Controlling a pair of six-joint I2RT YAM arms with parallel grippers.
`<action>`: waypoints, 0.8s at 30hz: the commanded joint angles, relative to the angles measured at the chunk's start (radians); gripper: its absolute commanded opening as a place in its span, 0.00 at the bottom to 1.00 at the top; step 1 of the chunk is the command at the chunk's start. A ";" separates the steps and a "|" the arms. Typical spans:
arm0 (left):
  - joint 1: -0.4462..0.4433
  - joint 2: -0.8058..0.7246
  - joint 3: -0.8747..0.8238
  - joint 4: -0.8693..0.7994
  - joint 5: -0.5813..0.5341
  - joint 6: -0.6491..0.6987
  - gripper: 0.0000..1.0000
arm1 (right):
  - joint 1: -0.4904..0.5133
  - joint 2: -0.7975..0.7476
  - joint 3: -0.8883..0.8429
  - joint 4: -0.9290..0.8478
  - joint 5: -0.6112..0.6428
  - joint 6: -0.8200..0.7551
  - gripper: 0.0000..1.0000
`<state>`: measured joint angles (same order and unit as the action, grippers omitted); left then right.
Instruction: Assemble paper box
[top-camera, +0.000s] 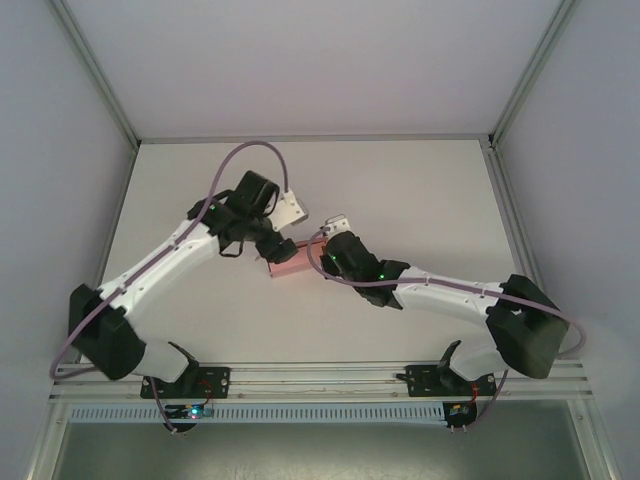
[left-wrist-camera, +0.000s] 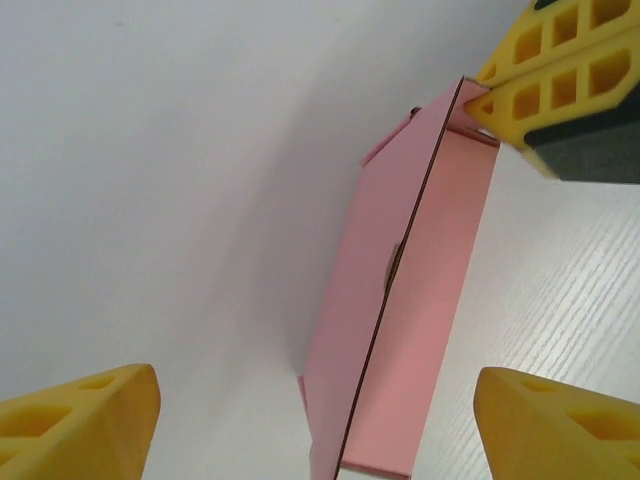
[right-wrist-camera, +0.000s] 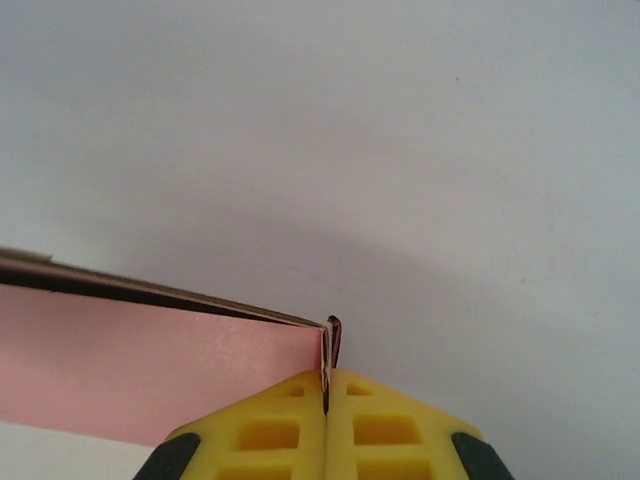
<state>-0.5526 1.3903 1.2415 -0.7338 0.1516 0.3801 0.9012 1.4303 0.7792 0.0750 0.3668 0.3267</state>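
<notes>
The right gripper (right-wrist-camera: 327, 400) is pinched tight on the paper box (right-wrist-camera: 150, 380). In the right wrist view its two yellow fingers (right-wrist-camera: 270, 430) are pressed together, and a thin edge of pink card sticks up from the line where they meet. One flat pink side of the box runs off to the left from there, with a dark edge along its top.

The left gripper (left-wrist-camera: 320, 430) is wide apart and holds nothing. In the left wrist view its yellow fingertips (left-wrist-camera: 85, 420) sit in the two bottom corners. The box (left-wrist-camera: 400, 300) lies between them with a gap on each side. The box looks long and thin here, with the cut edge of an upright side panel running down its middle. At its far end the right gripper's (left-wrist-camera: 560, 80) yellow and black fingers hold one corner.

From above, the box (top-camera: 290, 258) is a small pink shape near the middle of the white table (top-camera: 420, 200), a bit to the left. The left gripper (top-camera: 268, 250) is over its left end and the right gripper (top-camera: 325, 258) is at its right end. Both arms reach in from the near edge and bend toward each other. A purple cable (top-camera: 250, 148) loops high over the left arm. Grey walls stand on the left, right and far sides of the table.
</notes>
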 joint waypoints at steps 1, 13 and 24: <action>0.010 -0.091 -0.091 0.109 -0.076 -0.141 0.84 | -0.005 0.055 0.041 -0.110 -0.011 0.029 0.00; 0.012 -0.250 -0.237 0.039 -0.385 -0.554 0.88 | -0.055 0.226 0.215 -0.234 -0.128 0.132 0.00; 0.075 -0.274 -0.336 0.119 -0.328 -0.577 0.86 | -0.045 0.307 0.349 -0.392 -0.123 0.173 0.00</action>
<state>-0.4969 1.1118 0.9340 -0.6571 -0.2081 -0.1638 0.8467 1.6932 1.1419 -0.1501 0.2790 0.4721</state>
